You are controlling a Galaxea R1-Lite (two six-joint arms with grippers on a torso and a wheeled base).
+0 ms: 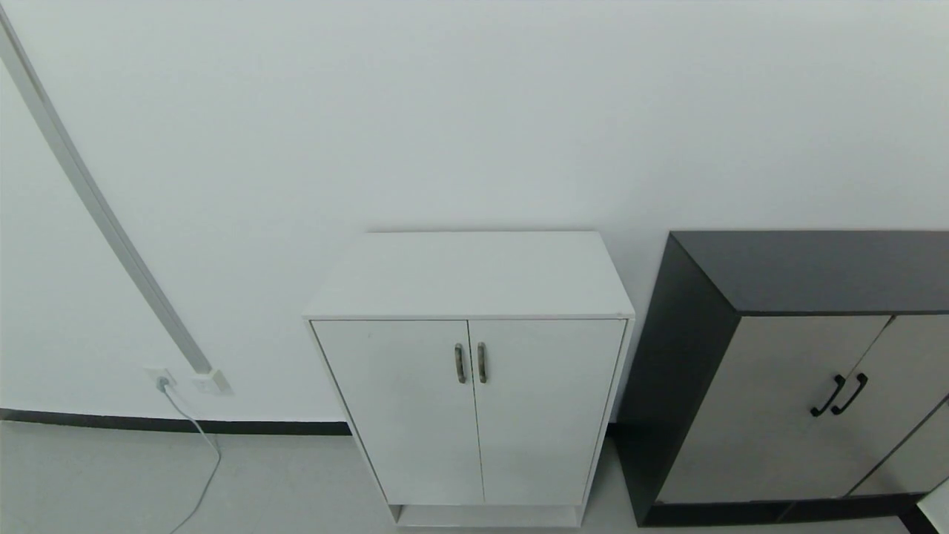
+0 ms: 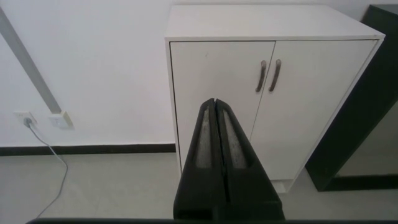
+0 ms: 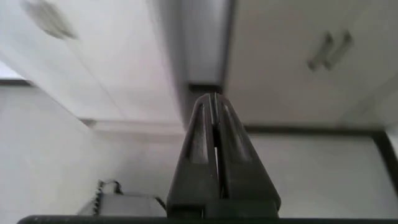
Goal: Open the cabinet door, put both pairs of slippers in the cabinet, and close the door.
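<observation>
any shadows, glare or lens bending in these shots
head view: the wall conduit bows, so the lens bends lines; soft shadow on the wall right of the white cabinet; pale sheen on the dark cabinet doors. left wrist view: even light, no glare on the white doors. right wrist view: flat light, no hard shadows.

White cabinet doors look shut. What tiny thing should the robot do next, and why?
Probably reach the left gripper toward the left handle of the white cabinet, opening it on the way. Both doors are shut, so nothing can go inside yet. That gripper is shut, faces the cabinet and hangs apart from it.
</observation>
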